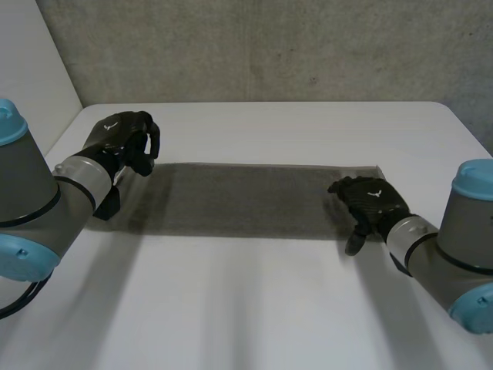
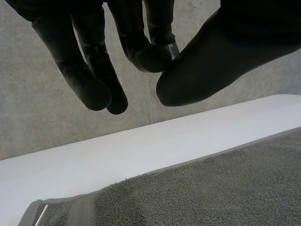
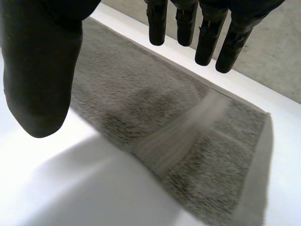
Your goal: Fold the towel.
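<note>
Right now the towel (image 1: 246,199) lies flat on the bench (image 1: 254,308), its long axis running from one hand to the other. The left hand (image 1: 123,139) hovers above the towel's left end, fingers (image 2: 94,84) curled toward the thumb and holding nothing. The right hand (image 1: 373,202) hangs low over the towel's right end, fingers (image 3: 207,42) straight and wide of the thumb, and looks the nearer to the cloth.

Dark grey terry towel (image 1: 246,202) with a paler flat band across each end; white counter (image 1: 254,308); black left robot hand (image 1: 123,137) and right robot hand (image 1: 373,202); mottled grey wall (image 1: 269,46) behind.
</note>
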Robot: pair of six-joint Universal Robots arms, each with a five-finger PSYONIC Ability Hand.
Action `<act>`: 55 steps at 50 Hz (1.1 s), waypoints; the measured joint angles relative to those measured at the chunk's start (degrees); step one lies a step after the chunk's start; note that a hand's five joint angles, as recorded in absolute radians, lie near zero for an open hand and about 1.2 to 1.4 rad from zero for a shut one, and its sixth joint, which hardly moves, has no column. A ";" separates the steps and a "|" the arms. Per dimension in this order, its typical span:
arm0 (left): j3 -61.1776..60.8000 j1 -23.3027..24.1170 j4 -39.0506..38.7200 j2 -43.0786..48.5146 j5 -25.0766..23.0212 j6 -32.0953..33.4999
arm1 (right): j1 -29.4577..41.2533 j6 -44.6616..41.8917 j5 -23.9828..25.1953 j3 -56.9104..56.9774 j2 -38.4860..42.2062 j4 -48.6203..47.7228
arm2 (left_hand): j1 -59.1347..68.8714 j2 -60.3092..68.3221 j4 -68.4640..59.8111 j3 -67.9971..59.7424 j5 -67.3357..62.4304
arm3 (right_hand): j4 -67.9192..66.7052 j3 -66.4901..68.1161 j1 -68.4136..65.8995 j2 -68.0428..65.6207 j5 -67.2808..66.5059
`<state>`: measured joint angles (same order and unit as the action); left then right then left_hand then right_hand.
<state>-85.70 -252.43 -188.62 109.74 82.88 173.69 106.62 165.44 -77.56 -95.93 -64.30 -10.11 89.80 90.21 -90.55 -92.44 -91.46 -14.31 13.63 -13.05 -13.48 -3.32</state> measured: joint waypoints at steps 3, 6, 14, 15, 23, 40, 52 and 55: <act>-0.05 0.07 0.00 -0.03 0.00 -0.02 | -1.46 -0.80 0.18 0.79 0.22 0.75 | 0.00 0.00 0.00 0.00 0.00 | 0.00 0.00 -0.09 0.00 -0.03; -0.16 0.09 0.00 -0.11 0.00 -0.01 | -3.17 -2.77 0.46 1.71 0.56 1.91 | 0.00 0.00 0.00 0.00 0.00 | -0.15 0.23 -0.99 -0.27 -0.28; -0.44 0.10 0.00 -0.71 0.00 -0.01 | -7.94 -8.09 2.79 2.35 1.39 3.32 | 0.00 0.00 0.00 0.00 0.00 | -11.50 11.96 -11.98 -12.01 -12.95; -0.48 0.09 0.01 -0.80 0.00 -0.01 | -8.84 -8.61 3.60 2.29 1.53 3.36 | 0.00 0.00 0.00 0.00 0.00 | -11.96 12.51 -12.50 -12.54 -13.45; -0.53 0.11 0.00 -0.94 0.01 0.05 | -12.67 -9.12 8.87 1.54 3.33 3.03 | 0.00 0.00 0.00 0.00 0.00 | -22.40 23.18 -23.59 -23.12 -23.42; -0.47 0.56 0.04 -0.98 0.28 0.63 | -15.00 -9.63 10.85 0.81 6.68 -0.99 | -46.24 -46.07 46.84 48.82 47.83 | -22.53 23.35 -23.83 -23.24 -23.68; -0.52 1.14 0.18 -0.89 0.30 0.67 | -14.69 -10.02 10.36 0.47 7.65 -3.81 | -58.62 -59.30 59.10 62.14 61.82 | -31.23 32.03 -32.66 -32.31 -32.02; -0.53 1.22 0.18 -0.87 0.32 0.64 | -14.76 -10.07 10.23 0.58 7.89 -4.16 | -58.86 -59.48 59.13 62.34 62.10 | -34.68 35.27 -36.16 -35.24 -35.35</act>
<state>-86.23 -251.21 -188.43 108.88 83.19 174.33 91.86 155.36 -67.33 -95.36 -56.41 -14.26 30.95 30.74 -31.42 -30.10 -29.36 -48.99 48.90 -49.21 -48.73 -38.67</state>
